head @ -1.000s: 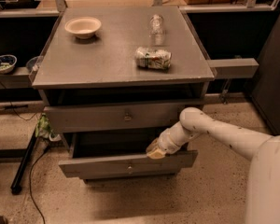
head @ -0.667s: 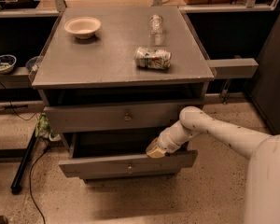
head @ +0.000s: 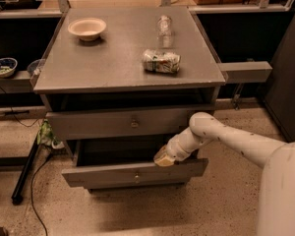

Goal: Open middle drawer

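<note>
The grey wooden cabinet (head: 128,68) has its middle drawer (head: 132,173) pulled out toward me, with a dark interior showing behind the flat front and its small round knob (head: 136,177). The uppermost drawer (head: 123,123) above it sticks out only slightly. My gripper (head: 162,158) sits at the top edge of the middle drawer's front, right of centre, at the end of the white arm (head: 236,141) that comes in from the lower right. The lowest drawer is the open one.
On the cabinet top are a beige bowl (head: 87,28), a lying can (head: 161,61) and a clear bottle (head: 163,26). A shelf (head: 10,80) with a small bowl (head: 4,66) runs along the left. A black pole (head: 24,173) and cables lie on the speckled floor at left.
</note>
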Robot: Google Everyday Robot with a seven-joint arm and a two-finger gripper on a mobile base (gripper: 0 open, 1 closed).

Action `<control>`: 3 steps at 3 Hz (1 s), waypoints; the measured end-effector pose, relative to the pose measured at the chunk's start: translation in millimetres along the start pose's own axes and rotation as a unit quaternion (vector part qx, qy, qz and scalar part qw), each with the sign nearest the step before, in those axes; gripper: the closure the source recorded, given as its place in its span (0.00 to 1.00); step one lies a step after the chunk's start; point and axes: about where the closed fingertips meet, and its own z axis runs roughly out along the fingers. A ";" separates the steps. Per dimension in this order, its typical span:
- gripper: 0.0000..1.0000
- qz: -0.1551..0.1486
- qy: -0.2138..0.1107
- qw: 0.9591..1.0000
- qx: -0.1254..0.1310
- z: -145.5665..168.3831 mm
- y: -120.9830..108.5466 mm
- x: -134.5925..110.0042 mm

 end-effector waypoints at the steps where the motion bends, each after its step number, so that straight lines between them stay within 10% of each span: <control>1: 0.34 0.000 0.000 1.000 0.000 0.0 0.0 0.0; 3: 0.00 0.000 0.000 1.000 0.000 0.1 0.0 0.0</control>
